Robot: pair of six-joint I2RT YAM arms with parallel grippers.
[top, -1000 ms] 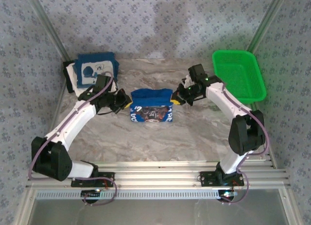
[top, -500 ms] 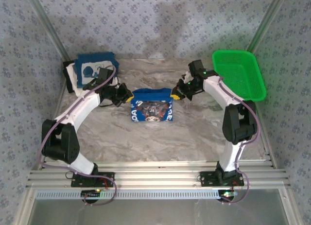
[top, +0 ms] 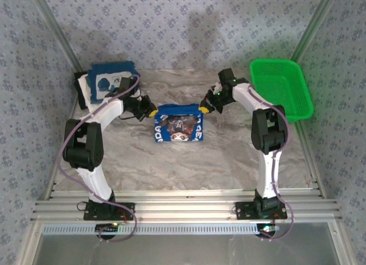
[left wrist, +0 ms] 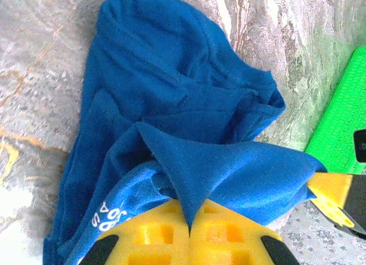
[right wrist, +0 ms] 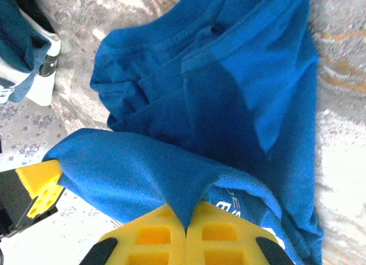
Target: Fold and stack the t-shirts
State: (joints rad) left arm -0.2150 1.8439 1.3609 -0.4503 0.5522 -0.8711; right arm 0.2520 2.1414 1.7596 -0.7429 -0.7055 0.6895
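Royal-blue cloth marks the one t-shirt [top: 179, 127] being worked, which is seen from the top external view near the middle of the desk [top: 229, 156]. Its printed face is turned upward, and its far edge is lifted at two corners.

Two end effectors are engaged, one at each corner. The left end effector [top: 150, 112] is placed at the shirt's 10 o'clock corner and the right end effector [top: 202, 109] at its 2 o'clock corner.

In the left wrist view, the left end effector [left wrist: 189, 222] is seen clamped on a peak of blue fabric. The two yellow fingers [left wrist: 151, 239] are pressed together, with the cloth pinched between them. The rest of the t-shirt [left wrist: 166, 87] is bunched on the desk beyond.

In the right wrist view, the right end effector [right wrist: 186, 222] is likewise closed on a fold of the same t-shirt [right wrist: 229, 87], and white lettering is visible beside the fingers [right wrist: 226, 236].

One folded stack [top: 108, 83] is set at the desk's 10 o'clock corner. It is topped by a navy shirt with a white panel, and white cloth shows at its left edge. The number of garments beneath cannot be counted.

One green mesh basket [top: 281, 87] is placed at the desk's 2 o'clock corner, well apart from the shirt.
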